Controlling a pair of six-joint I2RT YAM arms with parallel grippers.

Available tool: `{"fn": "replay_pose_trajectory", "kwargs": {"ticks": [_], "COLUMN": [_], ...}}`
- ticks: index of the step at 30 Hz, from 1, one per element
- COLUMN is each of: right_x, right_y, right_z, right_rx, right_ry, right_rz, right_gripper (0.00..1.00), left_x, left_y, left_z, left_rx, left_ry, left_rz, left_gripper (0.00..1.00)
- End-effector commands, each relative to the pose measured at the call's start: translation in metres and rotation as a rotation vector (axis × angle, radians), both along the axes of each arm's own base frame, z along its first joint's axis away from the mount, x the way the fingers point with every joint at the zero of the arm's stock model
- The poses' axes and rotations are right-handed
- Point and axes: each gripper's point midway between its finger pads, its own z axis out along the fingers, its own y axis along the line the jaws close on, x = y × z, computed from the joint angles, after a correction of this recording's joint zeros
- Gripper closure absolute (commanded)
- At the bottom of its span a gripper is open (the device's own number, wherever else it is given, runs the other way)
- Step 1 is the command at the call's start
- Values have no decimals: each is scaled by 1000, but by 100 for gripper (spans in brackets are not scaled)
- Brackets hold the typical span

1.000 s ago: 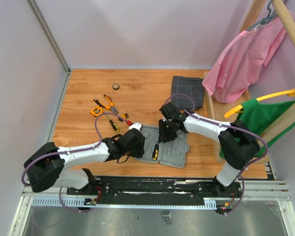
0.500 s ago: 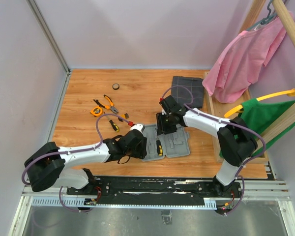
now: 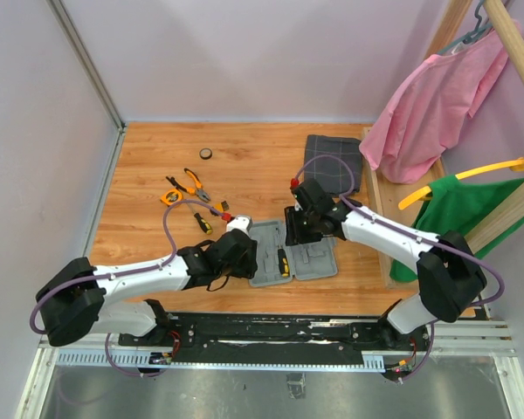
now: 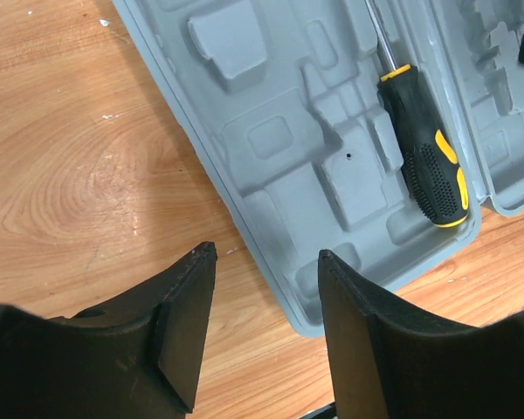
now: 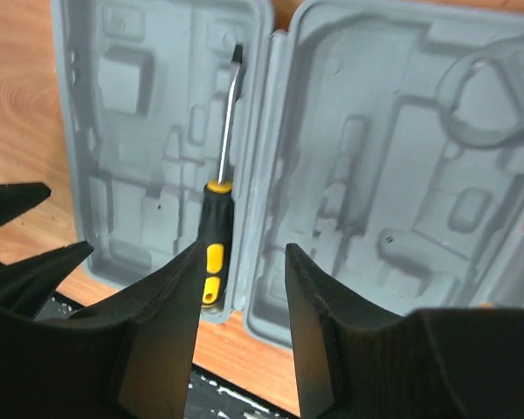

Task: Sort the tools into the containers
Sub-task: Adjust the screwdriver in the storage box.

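The grey tool case [image 3: 319, 262] lies open on the wooden surface [image 3: 244, 166], both halves flat and their moulded recesses facing up. One yellow-and-black screwdriver [image 5: 211, 236] sits in a long slot of the half nearer the left arm, beside the hinge, directly beneath the right fingers. It appears to be the only tool put away; every other recess that shows is bare. The right gripper [image 5: 243, 262] hangs over the hinge line with its fingers parted and nothing between them. The left gripper [image 4: 266, 262] hovers low at the outer corner of the case, its fingers also apart and empty, with the rim of the case and bare wood in the gap. The other tools lie out on the surface, well beyond the left fingers and away from the case: orange-handled pliers [image 3: 192, 182], a round orange tape measure [image 3: 169, 198], a short yellow-and-black screwdriver [image 3: 203, 222] and a tiny piece [image 3: 225, 210] too small to identify. By this count the sort has barely begun: one tool is in, at least four are to be fetched, and neither gripper carries anything.
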Motion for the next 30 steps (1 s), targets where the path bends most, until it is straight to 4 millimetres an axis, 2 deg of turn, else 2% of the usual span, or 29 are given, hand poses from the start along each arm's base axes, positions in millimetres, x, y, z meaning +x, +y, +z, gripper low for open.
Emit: {"fn": "replay_pose_trajectory", "kwargs": {"ticks": [1,6,12,19,24,30], "right_x": [-30,-48,-56,-52,-42,-38], "right_y": [11,12,17,22,13,4], "right_z": [-7,-22,-37,-48,-56,-65], "right_rx": [-7,-72,-91,-110,-185,-255], "right_ry": [43,80,120,127,117,125], "right_rz": [56,89,116,118,62,30], "right_gripper": [59,64,70,75,78,81], "left_x": [3,2,1,1,0,0], "left_y": [0,-2,-4,-9,-12,-12], "left_z": [-4,-7,-10,-15,-16,-14], "left_rx": [12,11,14,23,24,25], "left_ry": [-12,-6,6,18,21,17], "left_rz": [-1,-5,-14,-40,-64,-66], "left_gripper": [46,46,46,48,53,55]}}
